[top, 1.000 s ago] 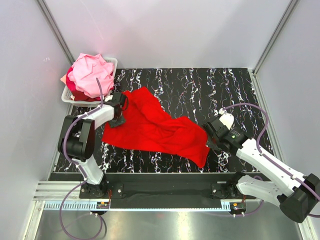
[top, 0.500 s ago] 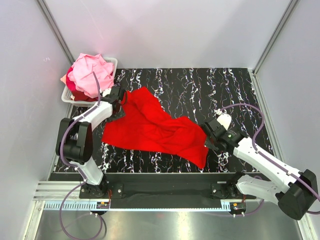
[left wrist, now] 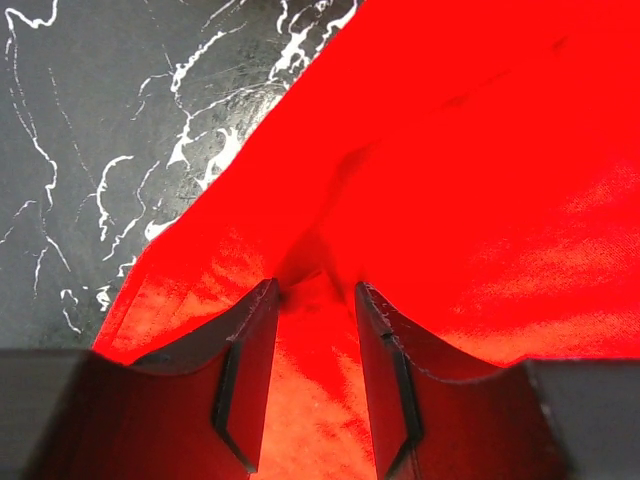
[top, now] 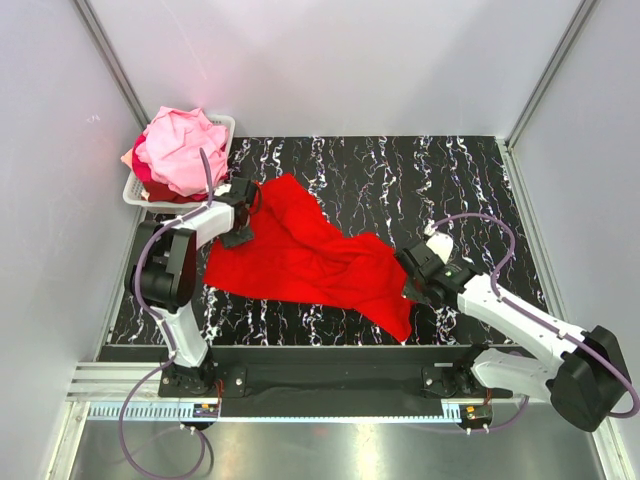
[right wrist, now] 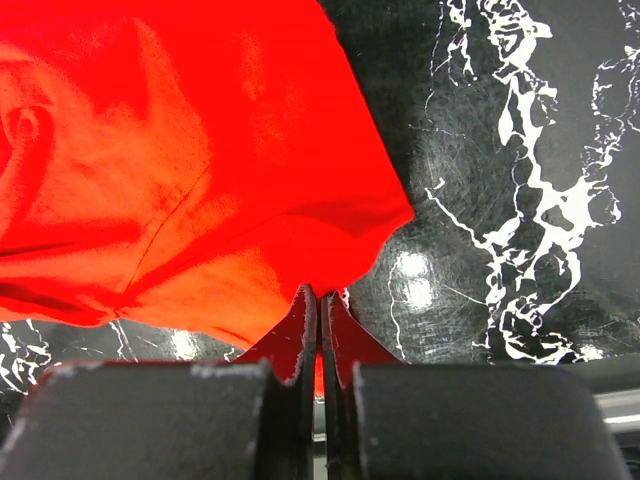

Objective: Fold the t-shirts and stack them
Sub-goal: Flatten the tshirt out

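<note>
The red t-shirt point(top: 300, 255) lies crumpled and partly spread on the black marbled table point(top: 400, 180). My left gripper point(top: 240, 212) is at the shirt's far left edge. In the left wrist view it point(left wrist: 315, 290) is open, pressed down on the red cloth point(left wrist: 450, 150), with a small pucker between the fingertips. My right gripper point(top: 412, 282) is at the shirt's right corner. In the right wrist view it point(right wrist: 320, 297) is shut on the edge of the red shirt point(right wrist: 180, 150). Pink and peach shirts point(top: 180, 150) are heaped in the basket.
The white slotted basket point(top: 228, 124) stands at the table's far left corner, just behind my left gripper. White walls enclose the table on three sides. The black frame rail point(top: 330, 355) runs along the near edge.
My right gripper has moved a little left and nearer, drawing the shirt's right corner with it. My left gripper has shifted slightly along the shirt's left edge.
</note>
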### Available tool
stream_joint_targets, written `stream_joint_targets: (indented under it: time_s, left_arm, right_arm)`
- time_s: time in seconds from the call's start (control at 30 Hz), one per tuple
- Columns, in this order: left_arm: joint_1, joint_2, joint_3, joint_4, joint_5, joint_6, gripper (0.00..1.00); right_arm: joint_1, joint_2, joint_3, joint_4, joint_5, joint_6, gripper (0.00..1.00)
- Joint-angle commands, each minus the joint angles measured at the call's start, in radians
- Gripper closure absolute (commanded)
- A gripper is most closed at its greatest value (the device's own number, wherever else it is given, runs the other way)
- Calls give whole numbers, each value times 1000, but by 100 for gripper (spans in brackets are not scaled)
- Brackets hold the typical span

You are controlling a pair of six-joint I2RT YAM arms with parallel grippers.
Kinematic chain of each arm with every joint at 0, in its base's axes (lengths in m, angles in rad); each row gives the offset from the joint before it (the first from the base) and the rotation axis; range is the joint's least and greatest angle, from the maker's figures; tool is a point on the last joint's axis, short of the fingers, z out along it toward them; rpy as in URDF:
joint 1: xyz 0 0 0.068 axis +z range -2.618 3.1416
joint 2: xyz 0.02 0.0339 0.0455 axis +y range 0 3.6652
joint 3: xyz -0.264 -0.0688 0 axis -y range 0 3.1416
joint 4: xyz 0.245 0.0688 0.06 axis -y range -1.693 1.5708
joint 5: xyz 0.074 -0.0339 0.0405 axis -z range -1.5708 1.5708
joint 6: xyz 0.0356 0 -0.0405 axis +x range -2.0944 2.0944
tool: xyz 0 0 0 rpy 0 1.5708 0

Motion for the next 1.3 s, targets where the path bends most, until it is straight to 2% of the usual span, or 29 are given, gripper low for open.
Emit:
stream_joint_targets:
  time_s: [0.0, 0.23, 0.33, 0.4, 0.5, 0.7, 1.03, 1.17, 1.27]
  left_arm:
    - [-8, 13, 47, 35, -23, 8, 59]
    - [-11, 41, 44, 35, -26, 7, 60]
    - [-11, 41, 39, 34, -26, 7, 66]
    - [-12, 30, 39, 28, -26, 7, 75]
    - [-18, 0, 50, -3, -40, 8, 82]
    - [-34, -97, 88, -86, -71, 16, 88]
    - [-57, -260, 70, -169, -86, 16, 86]
    - [-58, -295, 4, -150, -66, 21, 76]
    - [-60, -298, -55, -123, -45, 13, 75]
  right_arm:
    - [-7, 6, -1, 54, -13, 4, 100]
    - [-7, 9, -4, 62, -19, 0, 100]
    - [-7, 11, -5, 66, -21, -2, 100]
    - [-7, 11, -5, 65, -22, -3, 100]
    - [-7, 11, -2, 65, -21, -5, 100]
    - [-7, -6, 18, 31, -1, 0, 100]
    - [-7, -80, 97, -84, 36, 9, 100]
    - [-7, -107, 103, -101, 28, 20, 100]
    - [-7, -126, 103, -118, 21, 32, 100]
